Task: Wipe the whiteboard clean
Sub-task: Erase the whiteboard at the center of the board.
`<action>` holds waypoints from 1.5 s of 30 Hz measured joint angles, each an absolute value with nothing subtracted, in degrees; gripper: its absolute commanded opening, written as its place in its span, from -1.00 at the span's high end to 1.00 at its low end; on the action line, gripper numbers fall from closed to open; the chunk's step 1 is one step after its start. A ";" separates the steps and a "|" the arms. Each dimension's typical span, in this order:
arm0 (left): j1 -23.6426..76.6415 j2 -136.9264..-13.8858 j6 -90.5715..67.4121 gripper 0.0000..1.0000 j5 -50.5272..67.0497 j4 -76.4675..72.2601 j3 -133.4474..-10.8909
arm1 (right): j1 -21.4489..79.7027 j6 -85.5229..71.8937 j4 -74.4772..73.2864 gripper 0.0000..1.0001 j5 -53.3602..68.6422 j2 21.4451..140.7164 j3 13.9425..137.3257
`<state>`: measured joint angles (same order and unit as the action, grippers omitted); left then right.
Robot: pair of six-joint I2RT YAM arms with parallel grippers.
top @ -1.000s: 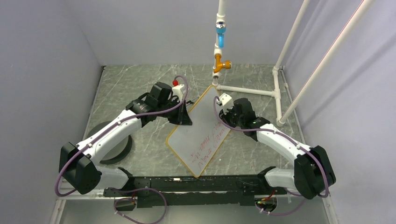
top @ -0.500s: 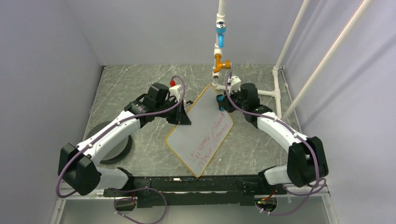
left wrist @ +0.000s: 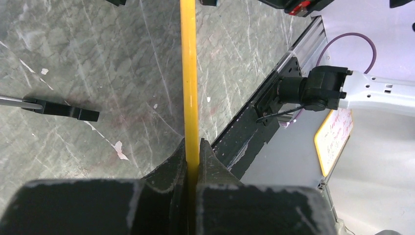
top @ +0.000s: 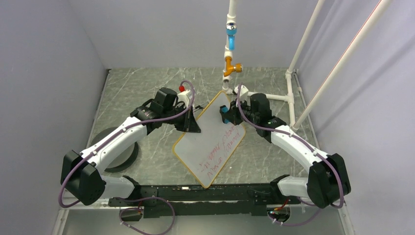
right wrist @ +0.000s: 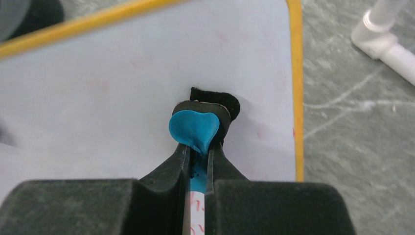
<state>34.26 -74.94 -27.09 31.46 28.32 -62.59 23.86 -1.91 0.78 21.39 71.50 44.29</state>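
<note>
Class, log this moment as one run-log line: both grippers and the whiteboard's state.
left gripper: shut on whiteboard edge | right gripper: shut on eraser, at far end | red writing: on near half

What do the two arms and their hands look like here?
The left arm and right arm have white links, black joints and a purple cable looped alongside. The left hand and right hand are black with scuffed, whitish edges.

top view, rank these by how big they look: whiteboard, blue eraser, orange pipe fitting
1. whiteboard, clearly largest
2. orange pipe fitting
3. blue eraser, partly hidden, so the last two are unsure
</note>
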 measured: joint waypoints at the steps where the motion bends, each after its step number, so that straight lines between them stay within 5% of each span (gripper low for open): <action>1: 34.26 -74.94 -27.11 1.00 31.59 28.34 -62.59 | 24.53 -2.26 0.71 1.00 21.98 71.48 45.06; 13: 34.13 -74.94 -26.79 1.00 33.26 27.59 -62.26 | 16.40 -6.35 2.24 1.00 20.91 73.71 44.05; 36: 31.83 -77.84 -27.86 1.00 39.62 23.88 -60.14 | 26.35 -9.43 9.98 1.00 24.38 74.63 49.84; 45: 29.89 -78.59 -24.64 1.00 42.83 25.41 -61.28 | 16.64 -7.27 5.13 1.00 21.21 73.91 47.03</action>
<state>29.89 -78.59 -24.64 42.83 25.41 -61.28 16.64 -7.27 5.13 21.21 73.91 47.03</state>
